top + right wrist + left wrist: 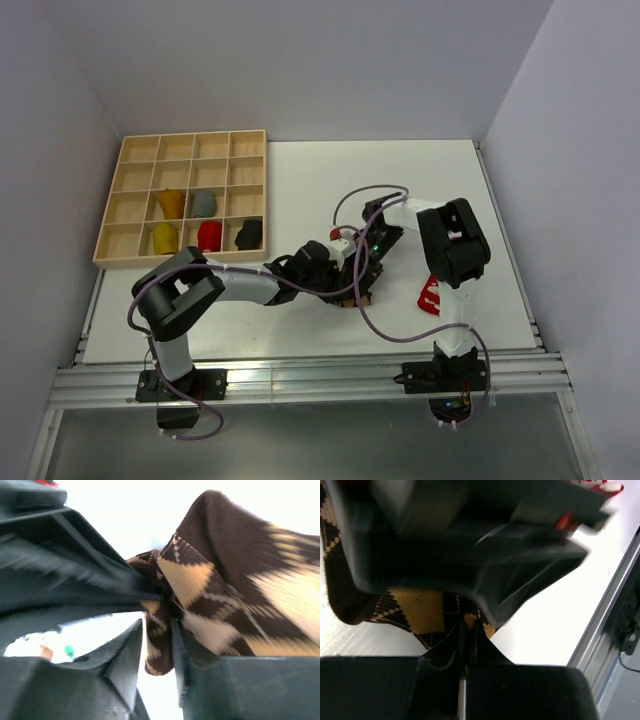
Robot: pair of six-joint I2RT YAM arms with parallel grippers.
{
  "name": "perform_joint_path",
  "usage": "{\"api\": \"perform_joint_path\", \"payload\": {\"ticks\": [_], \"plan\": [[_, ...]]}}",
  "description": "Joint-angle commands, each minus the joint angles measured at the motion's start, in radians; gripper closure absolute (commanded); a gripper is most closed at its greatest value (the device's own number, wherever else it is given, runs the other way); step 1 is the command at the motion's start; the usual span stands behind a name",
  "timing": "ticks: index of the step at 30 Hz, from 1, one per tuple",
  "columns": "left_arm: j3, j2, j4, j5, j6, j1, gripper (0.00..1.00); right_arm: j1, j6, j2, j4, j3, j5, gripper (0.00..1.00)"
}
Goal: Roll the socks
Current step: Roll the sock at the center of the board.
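While looking down from above, can place the argyle sock (357, 297) near the middle of the worktop (300, 190), under the spot where both arms meet, with only a brown-and-tan edge peeking out. Closer in, shows dark brown knit crossed by tan diamonds and thin pale stitch lines. Bunched and folded, not flat. Rises in a hump in the right wrist view; spreads onto the white surface in the left wrist view.

Left tool (468, 655): closed tight on a fold of that sock, cloth pinched up between the fingers. Right tool (157, 630): fingers narrowly apart, a strip of the same sock filling the gap and hanging out below. Cannot tell whether clamped or merely lying there.

Red sock (430, 293) flat on the worktop just beside the right arm, apart from the argyle one. Wooden tray (140, 150) at the far left, holding bundles in its nearer compartments: two mustard bundles (172, 203), a grey bundle (204, 203), a red bundle (209, 235) and a black bundle (248, 233).

Upper half of the left wrist view taken up by a large dark shape, too smeared to name. Red sock cut off at the top edge there. Left side of the right wrist view likewise dark and blurred. Toe, heel and cuff of the argyle sock not told apart; cannot tell whether one sock or a pair.
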Motion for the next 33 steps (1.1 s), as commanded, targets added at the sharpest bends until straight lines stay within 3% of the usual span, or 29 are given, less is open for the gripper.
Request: {"api": "perform_joint_path", "payload": {"ticks": [1,10,15,22,25,33], "plan": [[0.008,0.048,-0.144,0.01,-0.024,0.043,1.0,-0.073,0.02,-0.154,0.135,0.007,0.009,0.61],[0.198,0.079,-0.427,0.019,-0.064,0.069,1.0,-0.342,-0.061,-0.358,0.115,-0.018,-0.076,0.57],[0.309,0.154,-0.636,0.114,-0.116,0.111,1.0,-0.343,-0.04,-0.631,0.428,-0.264,0.05,0.55],[0.418,0.222,-0.754,0.243,-0.17,0.152,1.0,-0.168,-0.126,-1.077,0.758,-0.691,0.162,0.47],[0.438,0.257,-0.764,0.287,-0.187,0.168,1.0,-0.086,-0.148,-1.185,0.884,-0.814,0.174,0.39],[0.448,0.294,-0.748,0.349,-0.205,0.18,1.0,0.169,-0.171,-1.116,1.007,-0.879,0.364,0.42]]}}
